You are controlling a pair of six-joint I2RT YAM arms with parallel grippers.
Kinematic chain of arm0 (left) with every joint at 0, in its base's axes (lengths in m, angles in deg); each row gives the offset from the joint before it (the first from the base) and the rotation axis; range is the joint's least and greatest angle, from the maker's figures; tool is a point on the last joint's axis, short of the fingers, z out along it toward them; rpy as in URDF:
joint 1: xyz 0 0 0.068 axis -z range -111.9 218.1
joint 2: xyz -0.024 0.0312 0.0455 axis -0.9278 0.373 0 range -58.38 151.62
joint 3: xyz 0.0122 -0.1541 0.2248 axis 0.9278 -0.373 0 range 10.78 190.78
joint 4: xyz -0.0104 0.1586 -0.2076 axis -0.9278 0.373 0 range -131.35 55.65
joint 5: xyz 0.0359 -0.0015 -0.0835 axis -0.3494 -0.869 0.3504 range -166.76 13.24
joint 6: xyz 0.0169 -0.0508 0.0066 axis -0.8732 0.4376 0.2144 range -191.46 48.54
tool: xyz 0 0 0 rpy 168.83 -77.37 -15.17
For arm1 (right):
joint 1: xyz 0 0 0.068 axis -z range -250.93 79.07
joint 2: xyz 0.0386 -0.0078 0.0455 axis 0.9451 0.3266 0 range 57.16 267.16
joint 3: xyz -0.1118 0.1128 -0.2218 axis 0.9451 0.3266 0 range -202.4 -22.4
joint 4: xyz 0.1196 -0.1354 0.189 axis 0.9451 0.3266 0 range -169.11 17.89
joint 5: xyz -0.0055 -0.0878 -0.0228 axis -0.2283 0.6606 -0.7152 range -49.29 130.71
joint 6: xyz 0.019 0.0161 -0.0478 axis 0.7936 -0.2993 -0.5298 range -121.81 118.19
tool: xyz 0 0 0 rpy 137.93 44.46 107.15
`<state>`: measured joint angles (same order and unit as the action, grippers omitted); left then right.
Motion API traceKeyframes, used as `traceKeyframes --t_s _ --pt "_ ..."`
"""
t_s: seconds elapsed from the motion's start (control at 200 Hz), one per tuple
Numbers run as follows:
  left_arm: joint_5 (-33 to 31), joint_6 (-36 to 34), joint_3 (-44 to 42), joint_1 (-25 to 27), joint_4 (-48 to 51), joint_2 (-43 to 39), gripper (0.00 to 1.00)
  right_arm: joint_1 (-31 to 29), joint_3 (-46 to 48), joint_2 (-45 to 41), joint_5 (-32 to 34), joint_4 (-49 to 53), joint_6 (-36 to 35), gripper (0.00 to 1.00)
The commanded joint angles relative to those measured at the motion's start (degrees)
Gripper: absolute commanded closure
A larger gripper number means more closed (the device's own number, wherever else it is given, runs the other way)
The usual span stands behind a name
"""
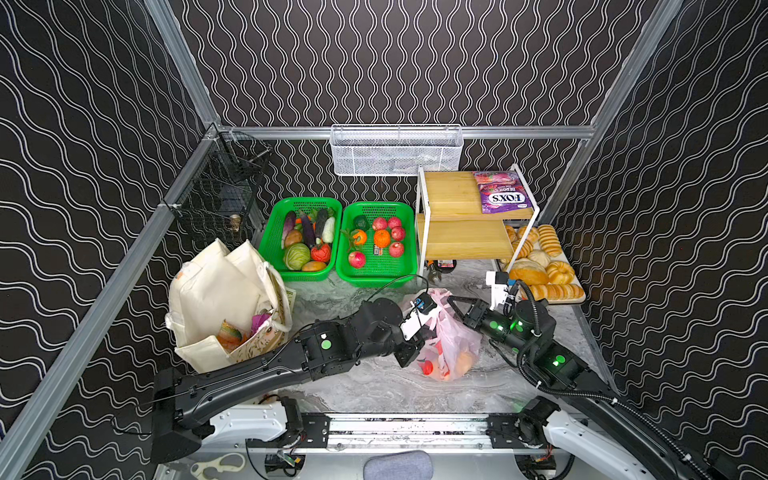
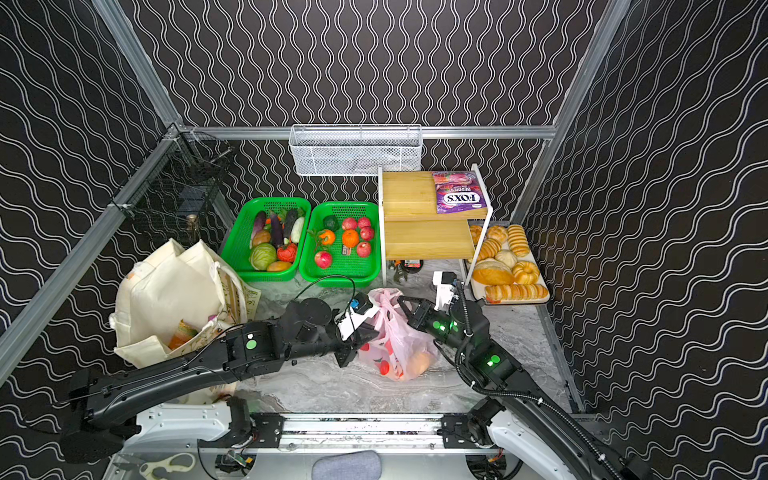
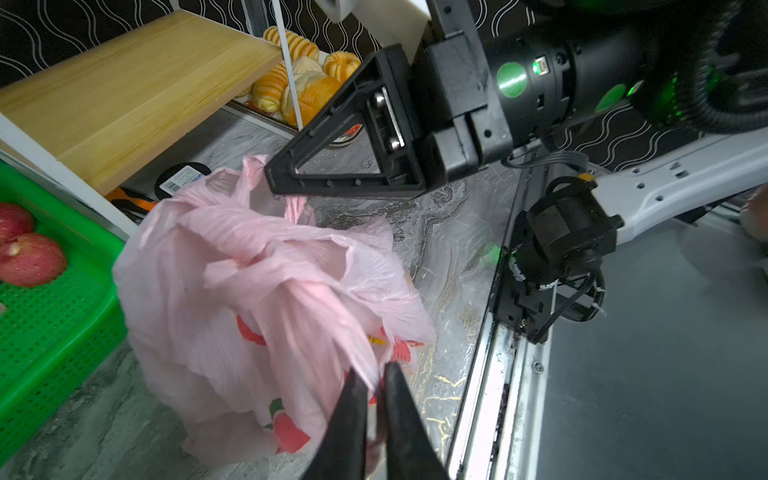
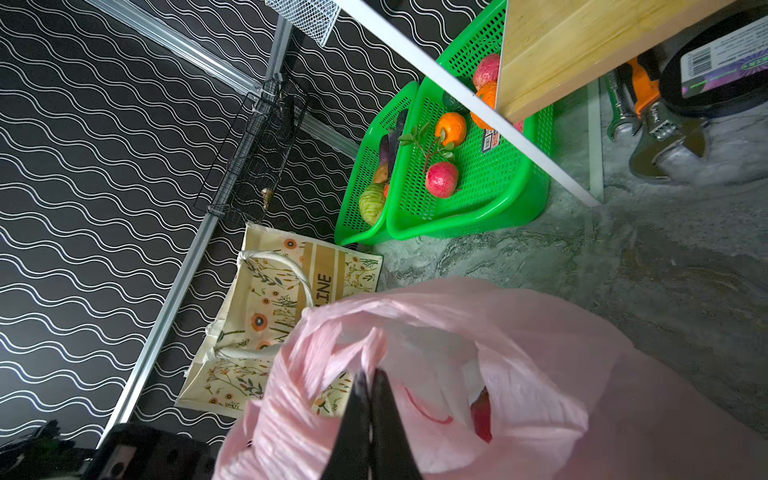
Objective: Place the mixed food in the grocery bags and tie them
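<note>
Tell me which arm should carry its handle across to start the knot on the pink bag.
Right, probably. The right gripper is shut on a handle at the top of the pink bag, free to swing across. The left gripper is shut on bunched plastic lower on its side, crowded against it.

Through the pale-pink plastic bag I see its contents only as red and orange blurs, the canvas tote hides most of its load, and the wooden shelf covers part of the tools beneath it.
</note>
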<state>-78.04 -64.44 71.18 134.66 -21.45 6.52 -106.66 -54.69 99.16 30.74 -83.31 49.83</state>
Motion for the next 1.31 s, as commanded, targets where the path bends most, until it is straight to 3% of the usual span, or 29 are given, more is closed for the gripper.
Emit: traceKeyframes --t_s 0.0,0.285,0.541,0.731,0.846,1.001,1.066,1.181,1.301 --pt "-1.2 -3.8 0.4 0.0 2.5 0.2 1.00 -0.1 -0.6 -0.6 1.5 0.0 0.0 1.00" --pt "-13.2 1.4 -3.7 -0.7 4.0 -4.6 1.00 0.0 -5.0 -1.5 8.0 10.9 -3.8 1.00" --pt "-4.1 7.4 -8.3 -13.7 8.3 -7.6 1.00 0.0 -8.4 -2.6 21.9 25.1 -6.1 1.00" --pt "-4.6 9.4 -11.7 -19.0 13.7 -8.6 1.00 0.3 -8.2 -2.3 27.5 29.7 -4.1 1.00" --pt "-2.3 9.3 -12.6 -19.5 12.5 -10.1 1.00 0.6 -7.2 -2.8 23.9 26.2 -4.8 1.00" --pt "3.1 9.2 -11.8 -19.5 9.2 -9.9 1.00 0.6 -5.2 -3.0 11.1 17.3 -6.1 1.00" --pt "4.3 9.5 -11.1 -19.5 9.1 -9.0 1.00 0.6 -4.6 -3.0 8.1 15.6 -4.9 0.94" --pt "6.2 10.2 -10.7 -19.5 8.5 -7.5 1.00 0.6 -2.8 -4.2 4.1 12.3 -2.5 0.74" --pt "7.9 11.1 -11.1 -19.5 7.0 -6.6 1.00 0.6 -0.3 -5.4 1.9 8.5 0.0 0.65"
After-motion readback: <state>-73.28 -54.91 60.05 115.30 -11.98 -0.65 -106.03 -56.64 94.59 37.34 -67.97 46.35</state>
